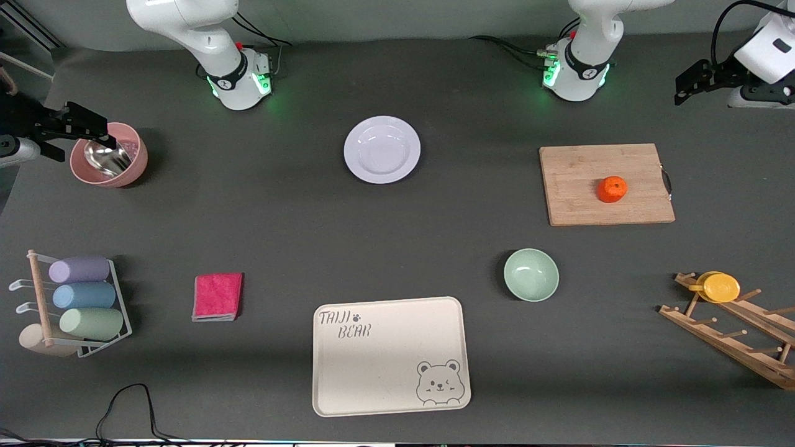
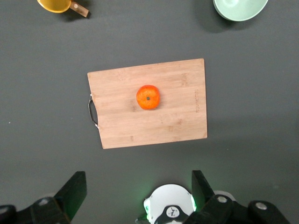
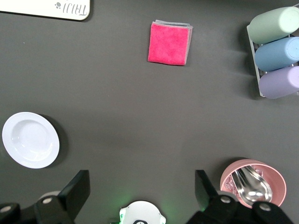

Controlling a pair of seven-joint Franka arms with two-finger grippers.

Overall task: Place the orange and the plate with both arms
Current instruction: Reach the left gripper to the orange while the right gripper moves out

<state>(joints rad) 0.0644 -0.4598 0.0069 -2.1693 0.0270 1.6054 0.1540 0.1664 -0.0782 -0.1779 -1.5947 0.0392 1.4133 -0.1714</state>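
Both arms high, the left one moving, nothing held. Left claw (image 1: 695, 87) hangs over the left arm's end of the surface (image 1: 273, 205), fingers spread wide; right claw (image 1: 68, 127) sits over the pink bowl (image 1: 112, 155) at the right arm's end, also spread wide. The orange (image 1: 612, 189) rests on the wooden cutting board (image 1: 605, 184), about at board centre in the front view. The plate (image 1: 382, 149) lies flat on the bare surface between the two bases, roughly 12 o'clock from the cream tray (image 1: 390, 355). My read on handling: orange is light, round, slightly soft, so it may roll; I'd pinch across its middle from above, gently. Plate looks glossy, stiff, breakable and lies flush, so the only purchase is the wide rim; expect slip, pinch the rim edge firmly. Readable text: tray says "TAIJI BEAR" with a paw mark and a bear drawing. No other labels legible.
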